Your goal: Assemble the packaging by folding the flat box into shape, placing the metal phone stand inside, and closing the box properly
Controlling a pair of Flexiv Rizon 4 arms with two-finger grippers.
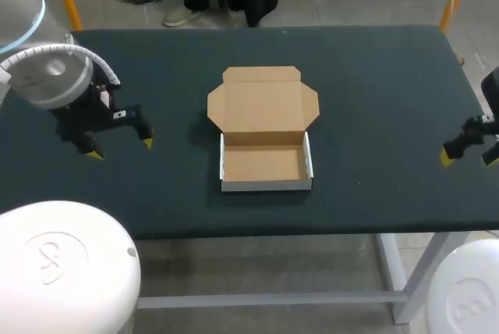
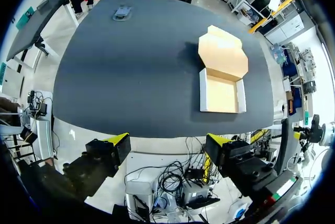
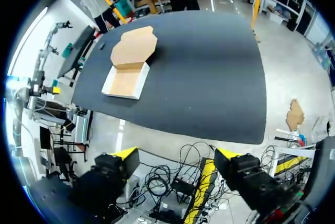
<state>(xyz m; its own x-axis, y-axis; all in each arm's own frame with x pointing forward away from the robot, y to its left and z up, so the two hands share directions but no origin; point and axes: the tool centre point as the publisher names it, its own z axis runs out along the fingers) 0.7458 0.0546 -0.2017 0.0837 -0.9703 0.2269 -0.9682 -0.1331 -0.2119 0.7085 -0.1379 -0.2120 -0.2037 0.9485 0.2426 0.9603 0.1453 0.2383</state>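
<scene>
- One cardboard box (image 1: 263, 164) sits on the dark worktop (image 1: 374, 100), near its middle. It is already folded into a shallow tray with white outer walls and a brown inside.
- The tray holds nothing.
- One lid (image 1: 263, 104) is hinged at the tray's 12 o'clock wall. It lies thrown back, flat on the worktop, with a small flap at each side and a tuck flap along its far edge.
- One small grey object (image 2: 121, 12) shows in the left wrist view at a far corner of the worktop, well apart from the box (image 2: 222, 93). I cannot tell what it is.
- Two arms are in view, each ending in one hand with two yellow tips.
- The left hand (image 1: 121, 147) hangs over the worktop at 9 o'clock from the box and well apart from it. Its fingers point down and are spread wide, with nothing between them.
- The right hand (image 1: 468, 154) hangs at 3 o'clock from the box, by the worktop's edge. It is also spread wide and holds nothing.
- In the left wrist view the left hand (image 2: 167, 141) gapes, with the box ahead of it.
- In the right wrist view the right hand (image 3: 176, 154) gapes too, with the box (image 3: 125, 82) far ahead.
</scene>
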